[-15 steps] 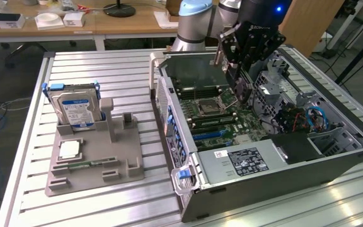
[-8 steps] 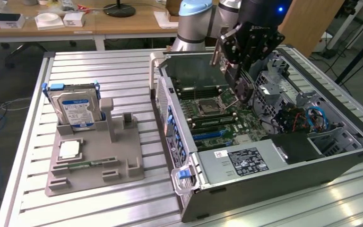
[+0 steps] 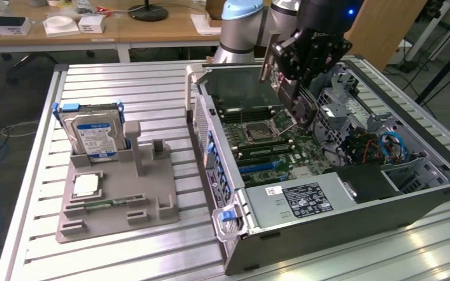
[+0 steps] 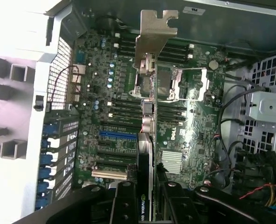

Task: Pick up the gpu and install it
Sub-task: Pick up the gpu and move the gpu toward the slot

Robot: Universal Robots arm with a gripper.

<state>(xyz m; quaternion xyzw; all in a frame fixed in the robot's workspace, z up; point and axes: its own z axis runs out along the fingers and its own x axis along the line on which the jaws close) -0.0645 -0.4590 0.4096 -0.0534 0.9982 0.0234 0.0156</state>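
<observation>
Over the open case (image 3: 209,134), end effector (image 3: 297,105) clamps gpu (image 4: 147,116) edge-on above motherboard (image 3: 268,149), not touching it; hard drive (image 3: 92,137) stands in holder (image 3: 115,219) at exterior view's 9 o'clock.

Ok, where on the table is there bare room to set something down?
Bare: slatted metal table beyond and in front of the grey plastic holder tray. Crowded: inside the open computer case, where the gripper holds the dark gpu card with silvery bracket.

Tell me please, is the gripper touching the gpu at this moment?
Touching. In the wrist view the fingers of the gripper press on both sides of the gpu, held edge-on over the motherboard.
</observation>
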